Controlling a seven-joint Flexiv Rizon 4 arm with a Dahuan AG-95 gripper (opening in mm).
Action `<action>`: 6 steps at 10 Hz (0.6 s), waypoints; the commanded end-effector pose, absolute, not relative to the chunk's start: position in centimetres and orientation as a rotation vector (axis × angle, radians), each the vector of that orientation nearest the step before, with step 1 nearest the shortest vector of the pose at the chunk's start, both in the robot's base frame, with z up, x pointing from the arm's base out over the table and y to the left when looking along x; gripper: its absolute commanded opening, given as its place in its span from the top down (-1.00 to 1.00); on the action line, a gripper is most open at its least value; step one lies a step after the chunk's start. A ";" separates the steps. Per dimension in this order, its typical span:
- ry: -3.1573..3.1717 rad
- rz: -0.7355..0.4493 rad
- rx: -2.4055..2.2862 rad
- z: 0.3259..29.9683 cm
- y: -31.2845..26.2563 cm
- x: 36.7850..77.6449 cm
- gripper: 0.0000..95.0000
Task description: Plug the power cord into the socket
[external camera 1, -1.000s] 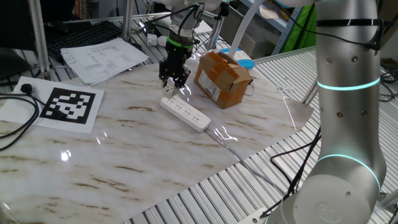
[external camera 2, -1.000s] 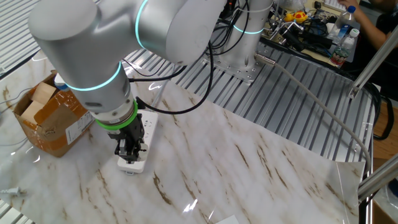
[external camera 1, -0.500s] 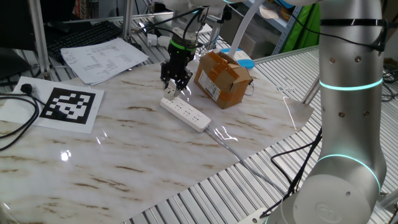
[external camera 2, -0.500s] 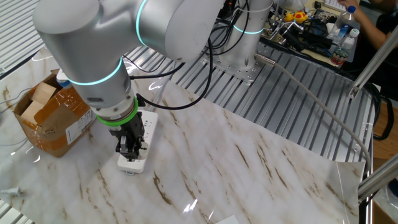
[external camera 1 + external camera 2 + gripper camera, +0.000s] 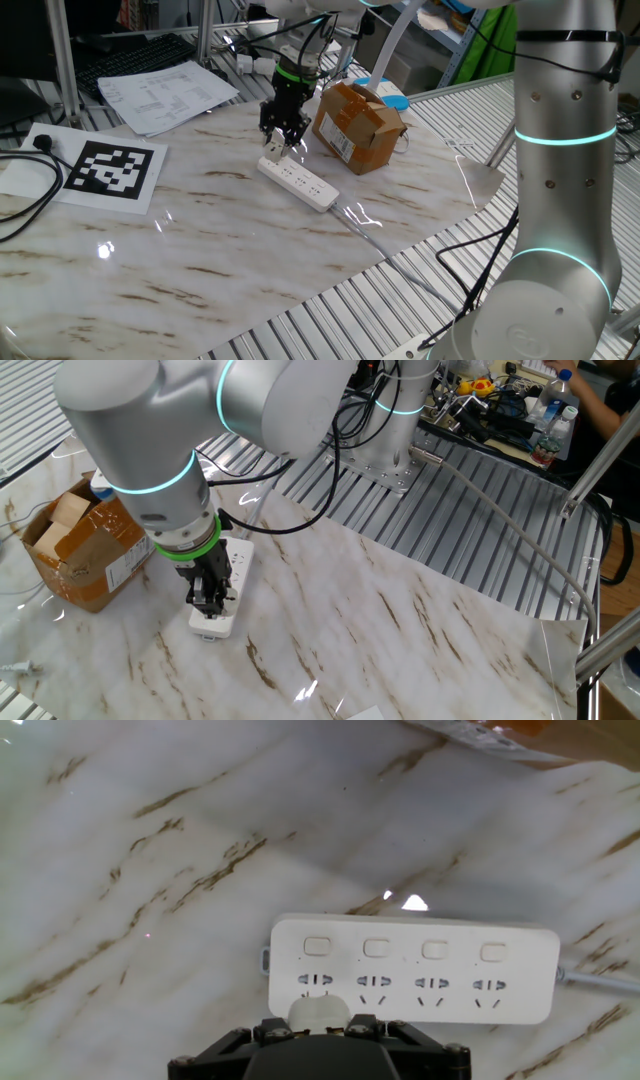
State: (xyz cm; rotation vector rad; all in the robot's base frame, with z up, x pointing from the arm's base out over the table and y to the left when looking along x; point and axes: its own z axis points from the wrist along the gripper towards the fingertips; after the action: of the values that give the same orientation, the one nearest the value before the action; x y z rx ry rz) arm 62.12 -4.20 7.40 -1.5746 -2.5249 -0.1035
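Here, at the bottom centre of the hand view, the gripper (image 5: 318, 1038) points straight down and is closed on the plug (image 5: 318, 1013), a small white piece held against the near edge of the strip (image 5: 415, 968) at its leftmost outlet. The strip lies flat on the marbled desk (image 5: 150, 870), four outlets in a row. Beyond it, in the fixed view's upper middle, stands a box (image 5: 358, 125).
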 end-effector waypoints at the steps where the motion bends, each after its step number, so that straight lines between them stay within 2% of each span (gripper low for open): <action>1: -2.534 -0.115 -1.570 7.3 -4.2 62.2 1.00; 6: -2.549 -0.138 -1.550 6.8 -4.6 62.0 1.00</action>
State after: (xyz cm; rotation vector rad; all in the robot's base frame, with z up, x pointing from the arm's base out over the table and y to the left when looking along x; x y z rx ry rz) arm 61.92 -4.70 6.80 -1.5483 -2.5504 -0.1383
